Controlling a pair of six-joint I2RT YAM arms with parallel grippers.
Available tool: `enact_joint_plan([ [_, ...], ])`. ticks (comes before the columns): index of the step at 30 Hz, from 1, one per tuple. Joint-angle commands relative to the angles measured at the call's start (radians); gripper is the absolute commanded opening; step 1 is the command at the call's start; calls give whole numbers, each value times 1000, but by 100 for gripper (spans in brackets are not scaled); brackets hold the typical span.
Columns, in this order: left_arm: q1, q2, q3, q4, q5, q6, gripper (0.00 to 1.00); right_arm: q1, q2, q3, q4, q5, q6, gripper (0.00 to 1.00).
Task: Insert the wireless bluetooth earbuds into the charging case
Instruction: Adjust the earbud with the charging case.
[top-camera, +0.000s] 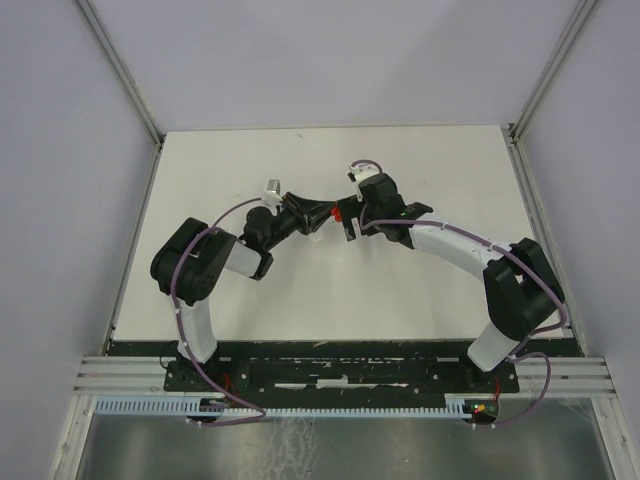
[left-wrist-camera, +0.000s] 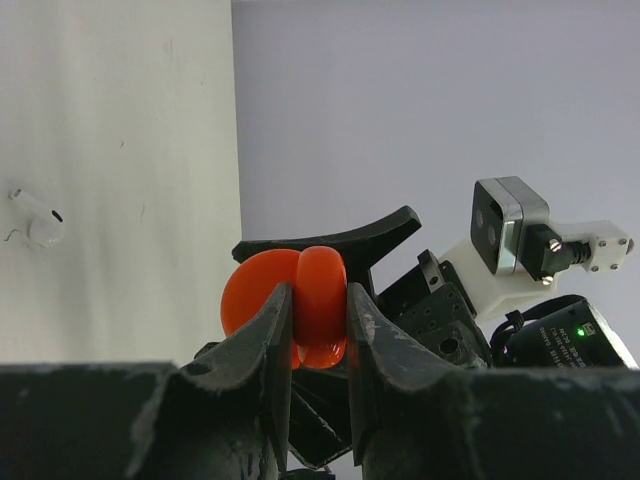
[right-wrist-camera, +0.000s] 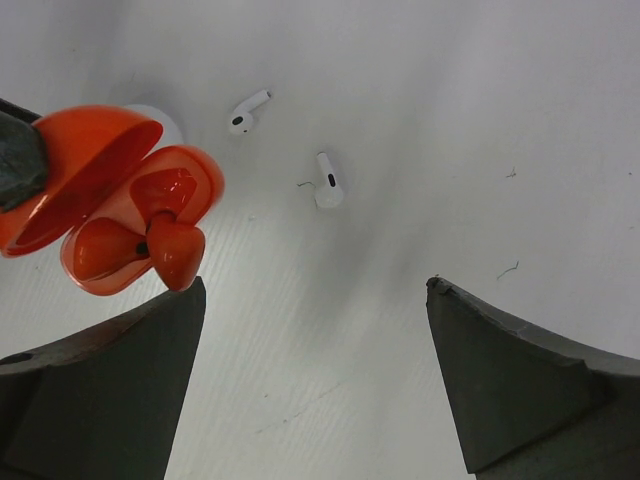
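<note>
My left gripper (left-wrist-camera: 319, 303) is shut on the orange-red charging case (left-wrist-camera: 322, 270), holding it above the table with its lid swung open. In the right wrist view the open case (right-wrist-camera: 135, 215) shows its inner wells at the left. Two white earbuds (right-wrist-camera: 249, 110) (right-wrist-camera: 328, 181) lie on the table beyond it, apart from each other. One earbud (left-wrist-camera: 38, 219) also shows at the left of the left wrist view. My right gripper (right-wrist-camera: 315, 295) stands open and holds nothing, its left finger just under the case. In the top view both grippers meet at mid-table around the case (top-camera: 338, 213).
The white table (top-camera: 420, 290) is bounded by raised rails at its left and right sides. The right arm's wrist camera (left-wrist-camera: 511, 226) sits close behind the case. Both arm bases stand on the black plate (top-camera: 340, 372) at the near edge.
</note>
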Motion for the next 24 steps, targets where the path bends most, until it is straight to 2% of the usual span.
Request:
enact_joint_plan([
  [1,-11,-13,34,25,-12,53,3,3,7,53,27,43,18,100],
  [11,-18,-33,33,9,-11,55,3,-28,15,51,34,72,43,99],
  [24,-24,-36,37,17,-6,38,3,-98,64,70,109,13,49,100],
])
